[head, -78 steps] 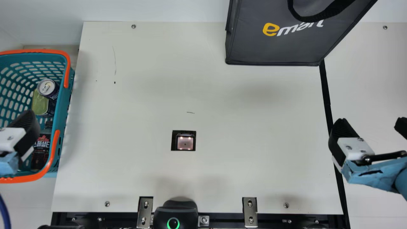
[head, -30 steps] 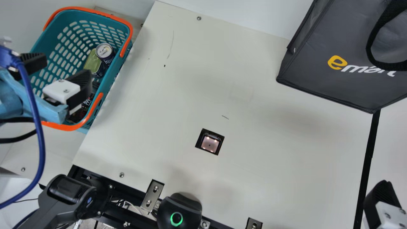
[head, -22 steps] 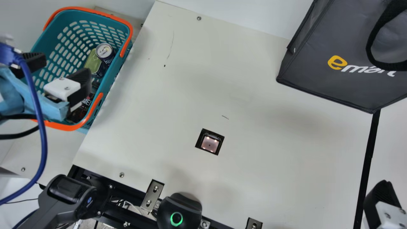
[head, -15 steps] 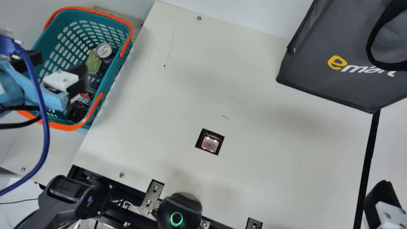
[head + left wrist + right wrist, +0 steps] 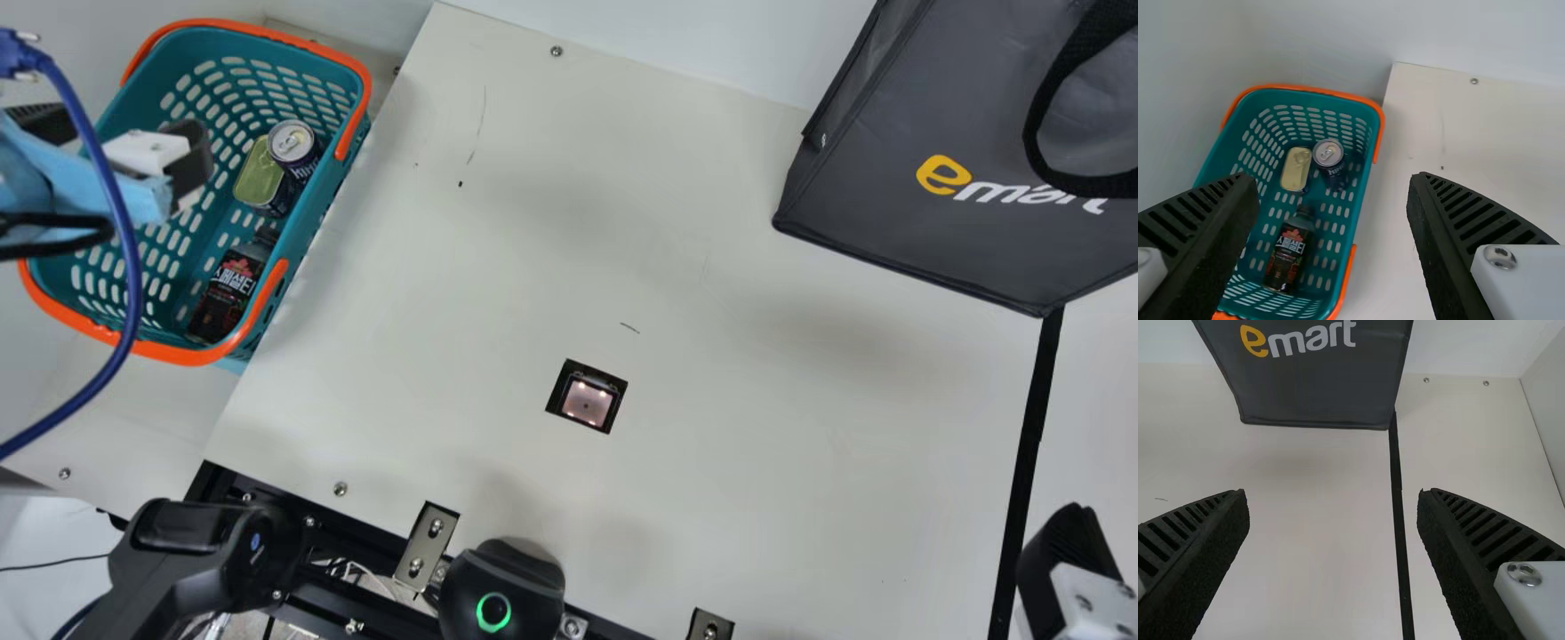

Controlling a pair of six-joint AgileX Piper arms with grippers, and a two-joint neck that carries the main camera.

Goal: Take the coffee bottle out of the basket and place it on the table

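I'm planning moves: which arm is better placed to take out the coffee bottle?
Probably left: the open left gripper is by the basket holding the coffee bottle; the right gripper is across the table.

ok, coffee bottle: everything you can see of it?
The coffee bottle looks like dark plastic, black cap on, label dark with red artwork and white print. It lies lengthwise on the floor of the basket, cap end toward the can. The left hand isn't touching it.
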